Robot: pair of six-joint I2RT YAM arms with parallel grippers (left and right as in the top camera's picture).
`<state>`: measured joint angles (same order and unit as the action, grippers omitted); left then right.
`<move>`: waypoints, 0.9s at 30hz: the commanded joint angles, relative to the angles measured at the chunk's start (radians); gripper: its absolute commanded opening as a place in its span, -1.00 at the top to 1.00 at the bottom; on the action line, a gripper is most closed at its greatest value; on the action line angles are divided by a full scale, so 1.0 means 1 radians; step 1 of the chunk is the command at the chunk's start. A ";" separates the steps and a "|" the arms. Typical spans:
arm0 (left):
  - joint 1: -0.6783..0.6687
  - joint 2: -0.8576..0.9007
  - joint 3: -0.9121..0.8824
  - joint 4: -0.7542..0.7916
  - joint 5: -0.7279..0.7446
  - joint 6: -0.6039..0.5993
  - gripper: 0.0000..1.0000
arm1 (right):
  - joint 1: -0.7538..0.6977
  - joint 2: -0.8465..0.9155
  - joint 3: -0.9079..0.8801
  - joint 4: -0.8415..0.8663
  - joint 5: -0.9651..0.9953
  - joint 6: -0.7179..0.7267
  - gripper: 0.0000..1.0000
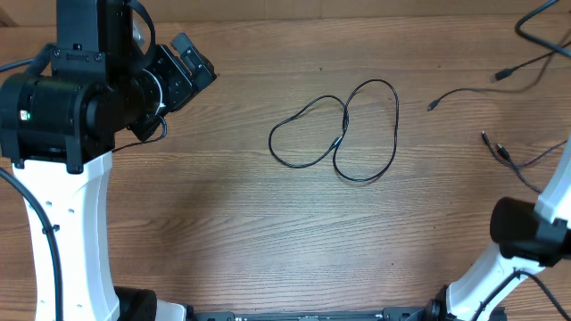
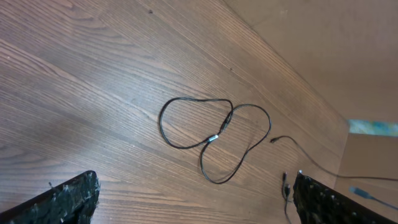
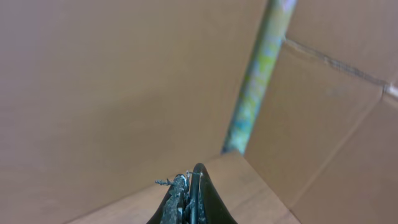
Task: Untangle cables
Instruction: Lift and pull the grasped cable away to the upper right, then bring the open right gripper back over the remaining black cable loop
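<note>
Overhead view first: the left arm [image 1: 62,116] fills the upper-left corner, and the left gripper [image 1: 192,61] sticks out to its right, above the wooden table [image 1: 223,223]. One looped cable [image 1: 339,134] lies flat around the middle of the table, crossing itself into a rough figure-eight. It's well away from both arms and nothing is touching it. Over at the right edge there are more thin black cables [image 1: 432,106] with small plug ends, spread out and apart from the loop. Only part of the right arm [image 1: 535,234] shows in the lower-right corner, and I can't see its gripper from up here.

Left wrist cam: the two fingers [image 2: 62,202] sit at the bottom corners with a wide gap between them, holding nothing. The looped cable [image 2: 214,134] is on the table out ahead, between the fingers in the frame but not touching them. Another plug end [image 2: 274,140] lies just to its right.

Right wrist cam: the right gripper [image 3: 189,190] has its fingers pressed together. It's facing a cardboard wall [image 3: 112,93] with a greenish strip [image 3: 261,68] running down the corner. No cables in this one.
</note>
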<state>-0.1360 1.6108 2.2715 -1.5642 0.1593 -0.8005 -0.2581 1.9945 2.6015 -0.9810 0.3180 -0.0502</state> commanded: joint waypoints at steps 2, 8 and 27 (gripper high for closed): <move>-0.002 0.005 0.008 0.000 -0.013 0.023 -0.98 | -0.069 0.081 0.003 0.000 -0.007 0.025 0.92; -0.002 0.005 0.008 0.000 -0.013 0.023 -0.99 | -0.171 0.190 0.003 -0.007 -0.040 0.063 0.92; -0.002 0.005 0.008 0.000 -0.013 0.023 -0.99 | -0.338 0.324 0.002 -0.104 -0.376 0.136 -1.00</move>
<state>-0.1360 1.6108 2.2715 -1.5642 0.1593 -0.8005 -0.5980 2.3238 2.6007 -1.0786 0.0383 0.0784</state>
